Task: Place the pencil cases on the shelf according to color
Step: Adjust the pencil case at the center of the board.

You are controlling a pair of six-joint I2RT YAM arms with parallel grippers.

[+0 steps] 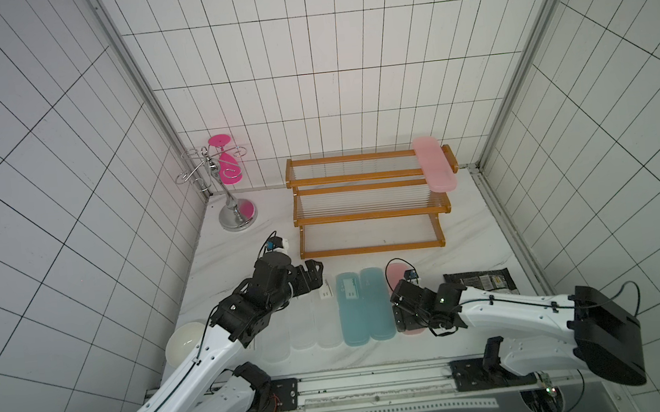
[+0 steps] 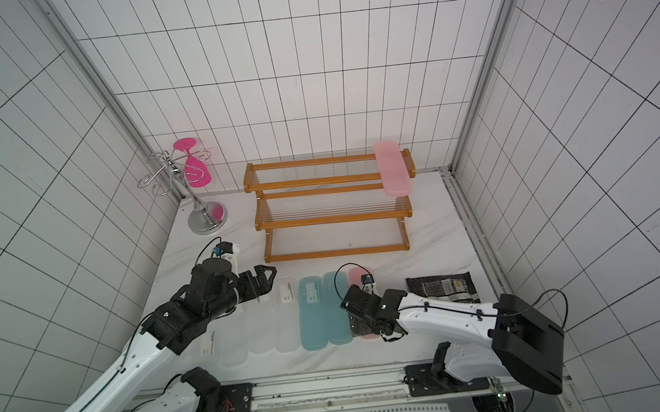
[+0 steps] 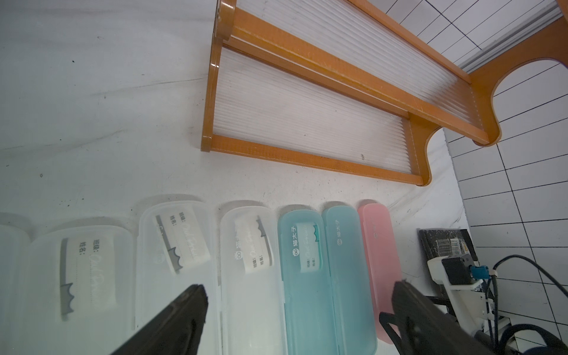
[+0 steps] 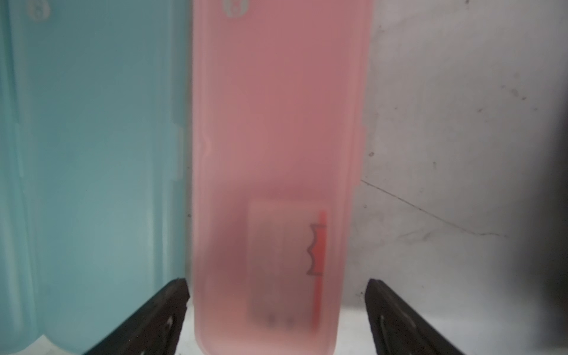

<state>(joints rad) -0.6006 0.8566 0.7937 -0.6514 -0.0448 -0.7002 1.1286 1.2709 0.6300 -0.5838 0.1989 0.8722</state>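
The right arm [image 1: 510,305], the nearer one, holds its jaws open astride the near end of the pink pencil case [image 4: 276,123], which lies on the desk [image 1: 471,250] in front of the shelf [image 1: 362,214], long axis pointing toward it; the left jaws are open too.

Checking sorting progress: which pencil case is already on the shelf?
The pink pencil case at the right end of the shelf, top tier; all others lie on the table.
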